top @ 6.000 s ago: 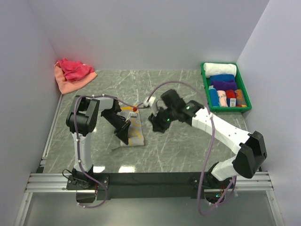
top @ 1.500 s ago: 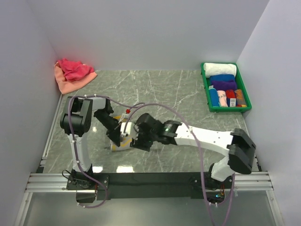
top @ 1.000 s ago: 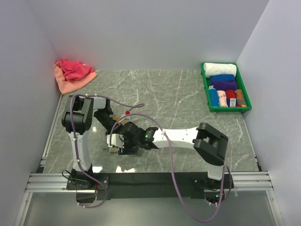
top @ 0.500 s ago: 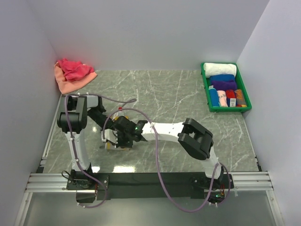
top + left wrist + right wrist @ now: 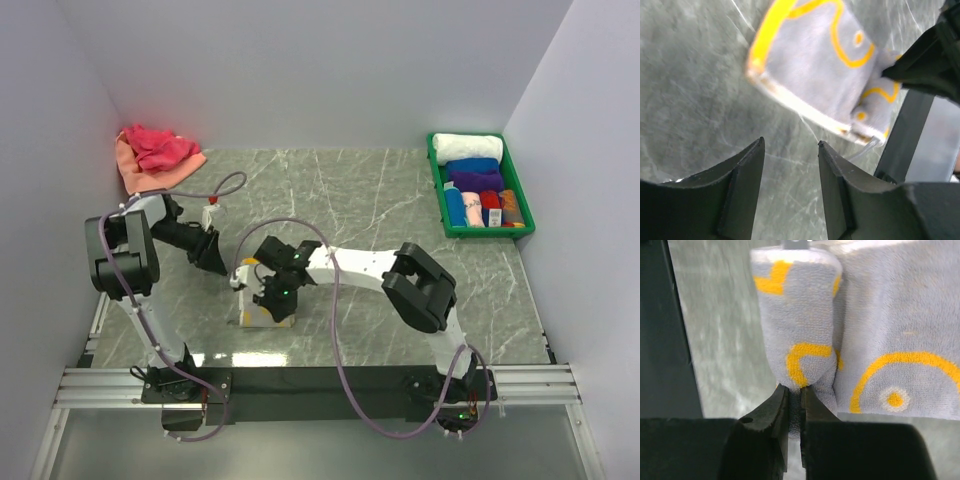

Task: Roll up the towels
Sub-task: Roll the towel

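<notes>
Our right gripper [image 5: 794, 390] pinches the grey-yellow towel [image 5: 795, 325], at seven o'clock on the table [image 5: 400, 200], fingers almost closed to keep its roll tight. Our left gripper [image 5: 790, 150] gapes empty at its ten o'clock.

Bright, even overhead light; glare on table [image 5: 265, 357] nr front edge. Left wrist view: towel [image 5: 815, 75] blurry.

- Your left arm [image 5: 122, 258] is built of white links and bulky black joint housings, trailing a thin mauve cable [image 5: 232, 179].
- Your right arm [image 5: 355, 266] matches, with its own mauve cable [image 5: 334, 300].
- Both wrist views show you matte black fingers [image 5: 740, 192], smooth and tapered.
</notes>
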`<state>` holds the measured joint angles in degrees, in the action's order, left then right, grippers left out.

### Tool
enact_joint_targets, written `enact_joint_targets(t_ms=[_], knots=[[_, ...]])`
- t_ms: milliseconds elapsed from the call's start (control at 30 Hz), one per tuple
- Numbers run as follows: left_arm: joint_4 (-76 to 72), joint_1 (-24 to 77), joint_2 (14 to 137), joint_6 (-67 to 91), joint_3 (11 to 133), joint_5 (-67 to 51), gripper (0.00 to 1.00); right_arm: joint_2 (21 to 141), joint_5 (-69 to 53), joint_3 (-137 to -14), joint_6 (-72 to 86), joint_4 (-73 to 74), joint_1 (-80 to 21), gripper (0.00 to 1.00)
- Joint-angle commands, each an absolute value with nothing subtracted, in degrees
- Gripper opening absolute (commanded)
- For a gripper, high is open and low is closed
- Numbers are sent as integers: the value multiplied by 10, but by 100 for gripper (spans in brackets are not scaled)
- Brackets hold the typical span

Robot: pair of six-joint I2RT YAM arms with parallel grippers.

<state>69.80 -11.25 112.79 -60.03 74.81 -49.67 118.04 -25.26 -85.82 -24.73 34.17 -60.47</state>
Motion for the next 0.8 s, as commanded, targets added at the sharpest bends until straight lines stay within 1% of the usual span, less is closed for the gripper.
enact_joint_targets(t_ms=[0, 167, 333, 467, 533, 567, 600, 667, 700, 767], knots=[[631, -97, 1108, -547, 740, -516, 51, 1201, -234, -795, -208, 512, -557, 0], [536, -77, 1106, -450, 760, -519, 51, 1186, -239, -775, -180, 539, -513, 0], [483, -78, 1104, -393, 780, -533, 53, 1195, -235, -796, -146, 552, -510, 0], [503, -87, 1064, -453, 760, -554, 55, 1232, -258, -861, -166, 576, -510, 0], [512, -105, 1019, -477, 738, -566, 56, 1250, -280, -881, -182, 588, -507, 0], [525, -112, 1006, -516, 719, -581, 56, 1257, -291, -896, -189, 598, -504, 0], [571, -121, 983, -544, 711, -586, 56, 1266, -304, -905, -195, 606, -501, 0], [598, -124, 950, -612, 679, -571, 58, 1295, -338, -928, -209, 629, -497, 0], [605, -124, 906, -633, 660, -563, 59, 1305, -347, -933, -214, 634, -491, 0], [606, -123, 854, -697, 600, -537, 64, 1330, -376, -951, -222, 647, -486, 0]])
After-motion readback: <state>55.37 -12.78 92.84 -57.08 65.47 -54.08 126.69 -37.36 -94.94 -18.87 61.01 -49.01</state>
